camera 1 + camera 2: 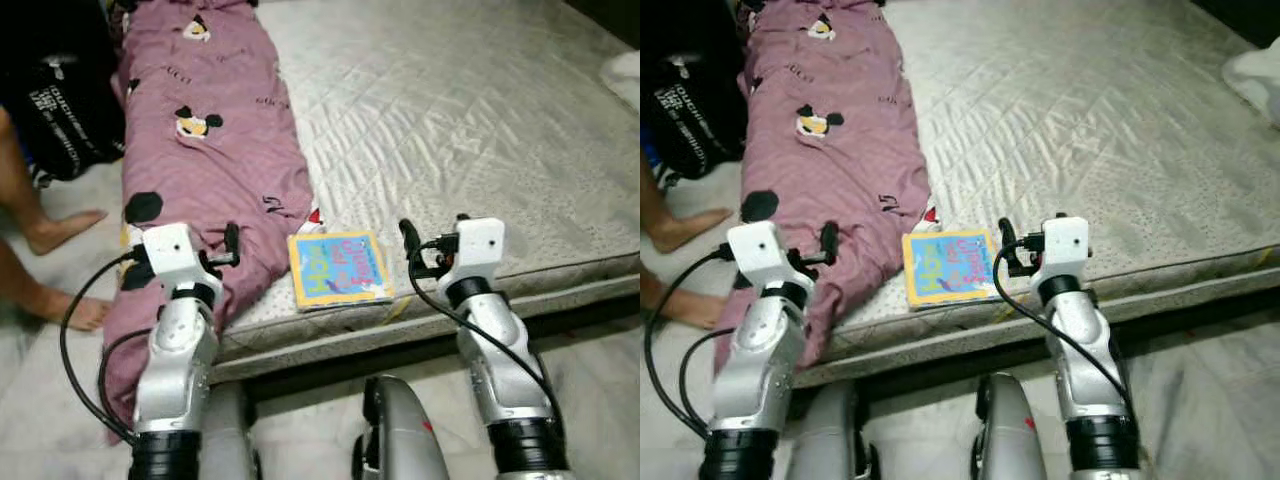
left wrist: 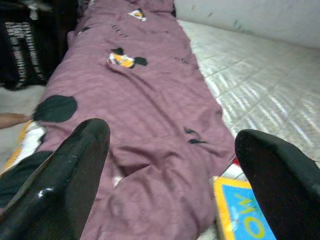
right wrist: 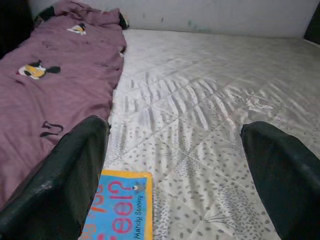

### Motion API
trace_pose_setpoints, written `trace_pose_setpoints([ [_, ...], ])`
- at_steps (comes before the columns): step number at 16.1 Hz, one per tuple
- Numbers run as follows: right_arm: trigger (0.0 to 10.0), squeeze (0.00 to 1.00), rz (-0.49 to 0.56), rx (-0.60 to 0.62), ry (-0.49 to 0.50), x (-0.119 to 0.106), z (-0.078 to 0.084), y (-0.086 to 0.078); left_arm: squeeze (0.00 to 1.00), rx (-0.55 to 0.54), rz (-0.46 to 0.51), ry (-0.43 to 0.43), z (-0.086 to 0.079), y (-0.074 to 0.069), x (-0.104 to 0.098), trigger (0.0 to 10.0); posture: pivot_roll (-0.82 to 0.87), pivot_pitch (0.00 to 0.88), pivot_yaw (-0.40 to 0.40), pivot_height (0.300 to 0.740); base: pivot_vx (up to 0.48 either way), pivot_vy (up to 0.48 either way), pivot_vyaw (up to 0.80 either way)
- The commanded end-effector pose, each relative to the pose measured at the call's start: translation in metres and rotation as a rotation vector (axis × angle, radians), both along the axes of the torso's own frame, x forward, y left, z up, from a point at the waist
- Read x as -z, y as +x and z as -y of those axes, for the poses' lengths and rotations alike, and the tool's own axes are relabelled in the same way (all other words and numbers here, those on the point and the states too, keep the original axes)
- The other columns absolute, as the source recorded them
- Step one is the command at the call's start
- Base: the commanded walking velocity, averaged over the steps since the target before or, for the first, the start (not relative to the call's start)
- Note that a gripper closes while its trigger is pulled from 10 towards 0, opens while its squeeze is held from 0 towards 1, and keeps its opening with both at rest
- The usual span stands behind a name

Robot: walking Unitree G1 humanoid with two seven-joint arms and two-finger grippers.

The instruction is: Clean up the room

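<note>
We hovered both grippers, left (image 1: 228,245) and right (image 1: 412,243), fingers spread and empty, over the bed (image 1: 470,120). The book (image 1: 338,268) lay at eleven o'clock from our right gripper; reaching for it seemed next.

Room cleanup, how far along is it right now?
Nothing looks done yet. The book lies on the mattress near its front edge, and the purple blanket lies bunched along the mattress's left side, spilling over the edge. In hand: nothing; the left gripper and right gripper are both open, hovering either side of the book. Left: picking up the book and tidying the blanket.
</note>
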State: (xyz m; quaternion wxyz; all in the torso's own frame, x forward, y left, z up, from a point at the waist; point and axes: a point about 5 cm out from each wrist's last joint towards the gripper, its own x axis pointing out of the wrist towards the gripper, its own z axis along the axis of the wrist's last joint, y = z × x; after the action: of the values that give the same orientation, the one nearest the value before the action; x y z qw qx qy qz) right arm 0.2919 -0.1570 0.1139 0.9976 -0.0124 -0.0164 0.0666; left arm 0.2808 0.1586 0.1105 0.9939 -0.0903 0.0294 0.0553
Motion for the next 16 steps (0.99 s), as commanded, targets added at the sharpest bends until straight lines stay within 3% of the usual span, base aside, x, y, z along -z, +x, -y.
trace_pose_setpoints([
  [1, 10.0, 0.0, 0.003, 0.0, 0.006, 0.0, -0.001, -0.001, 0.0, -0.007, -0.051, -0.003, -0.003, -0.001, 0.01, 10.0, -0.04, 0.073, -0.014, 0.584, 0.0, 0.0, 0.0],
  [5, 10.0, 0.0, -0.001, 0.0, -0.005, 0.0, 0.003, -0.004, 0.0, 0.015, -0.079, -0.022, 0.003, 0.008, 0.016, 10.0, -0.06, 0.071, -0.022, 0.534, 0.0, 0.0, 0.0],
  [10, 10.0, 0.0, -0.032, 0.034, -0.031, 0.004, 0.016, -0.011, 0.0, 0.01, -0.057, -0.044, 0.01, 0.018, 0.014, 10.0, -0.08, 0.083, -0.031, 0.534, 0.0, 0.0, 0.0],
  [14, 10.0, 0.0, -0.044, 0.037, -0.042, 0.004, 0.019, -0.013, 0.0, -0.007, -0.041, -0.064, 0.013, 0.023, 0.012, 10.0, -0.09, 0.081, -0.036, 0.534, 0.0, 0.0, -0.8],
  [16, 10.0, 0.0, -0.036, 0.036, -0.04, 0.002, 0.02, -0.014, 0.0, -0.029, -0.031, -0.07, 0.011, 0.025, 0.011, 10.0, -0.09, 0.083, -0.038, 0.534, 0.0, 0.0, 0.0],
])
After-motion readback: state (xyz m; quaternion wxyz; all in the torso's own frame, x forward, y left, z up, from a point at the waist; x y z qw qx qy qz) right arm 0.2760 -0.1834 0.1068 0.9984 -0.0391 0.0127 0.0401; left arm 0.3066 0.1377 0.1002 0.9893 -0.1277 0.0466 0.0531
